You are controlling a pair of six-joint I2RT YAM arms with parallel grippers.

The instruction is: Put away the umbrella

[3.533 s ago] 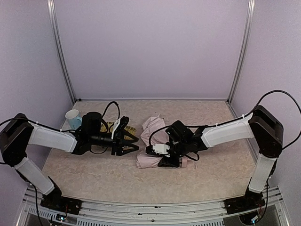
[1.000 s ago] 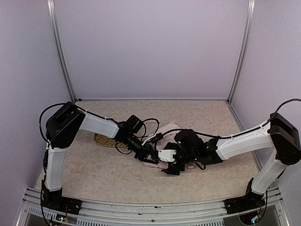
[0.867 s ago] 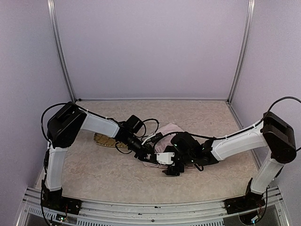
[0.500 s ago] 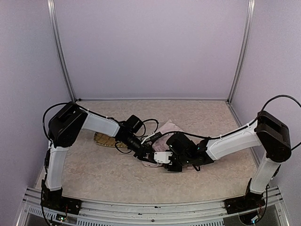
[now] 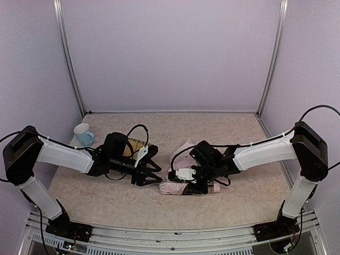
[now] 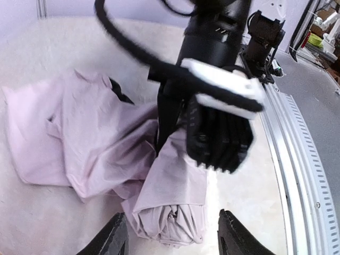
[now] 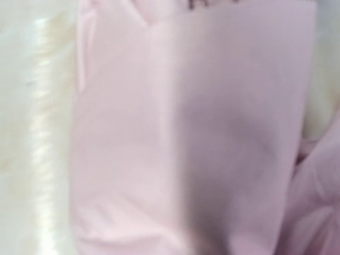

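Note:
The pale pink umbrella (image 5: 175, 187) lies on the table, partly rolled, with loose fabric spread behind it. My right gripper (image 5: 195, 183) sits down on the roll; in the left wrist view it shows as a black-and-white block on top of the roll (image 6: 175, 186). The right wrist view shows pink fabric (image 7: 186, 133) close up, with pale table beside it. My left gripper (image 5: 154, 171) is open and empty just left of the roll's end, which lies between its fingertips (image 6: 118, 240) without touching. The handle's pink end shows to the right of my right gripper; the strap is hidden.
A pale blue cup (image 5: 83, 134) stands at the back left. A yellow straw mat (image 5: 136, 144) lies behind my left arm, partly hidden. The table's front rail (image 6: 297, 159) runs close to the umbrella's near side.
My left arm has drawn back to the left from the umbrella, and its gripper now stands open beside the roll's end. My right gripper stayed on the umbrella, shifting slightly.

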